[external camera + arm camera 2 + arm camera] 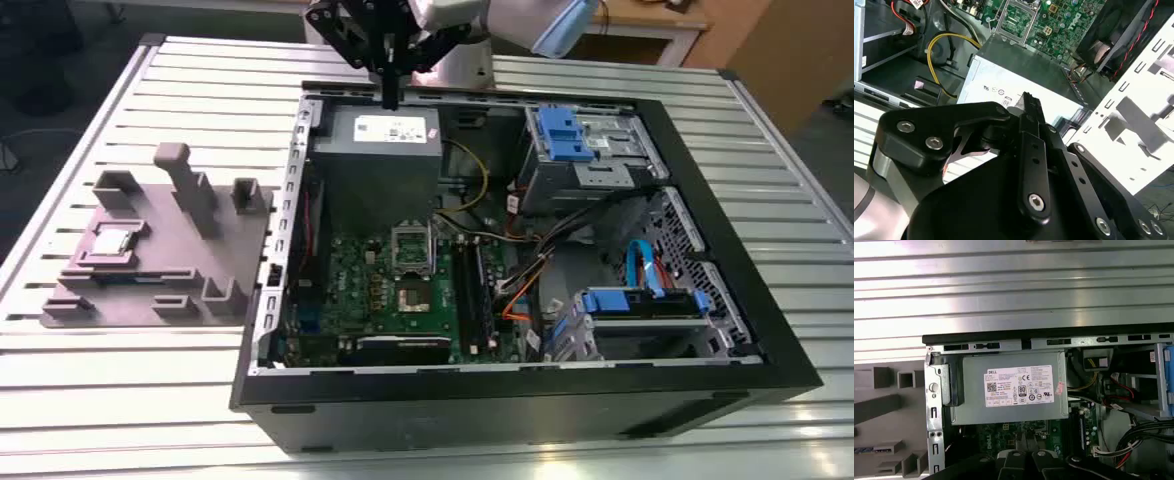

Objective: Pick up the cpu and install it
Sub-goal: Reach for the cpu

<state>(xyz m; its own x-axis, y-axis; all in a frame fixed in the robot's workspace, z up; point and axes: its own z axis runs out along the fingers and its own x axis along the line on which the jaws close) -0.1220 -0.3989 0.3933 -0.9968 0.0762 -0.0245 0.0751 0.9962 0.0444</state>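
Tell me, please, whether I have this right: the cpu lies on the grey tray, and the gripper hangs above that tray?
Not quite. The cpu does lie on the grey tray, but the gripper hangs above the power supply in the computer case, not above the tray. The exterior view shows this.

At the left of the exterior view, a purplish-grey tray [174, 270] carries the shiny silver cpu [112, 241]. The black case [534, 405] shows a green motherboard [400, 290], a grey power supply [378, 170] with a white label, and bright blue drive clips [561, 135]. The table [134, 400] is ribbed silver and the gripper [390, 100] matte black.
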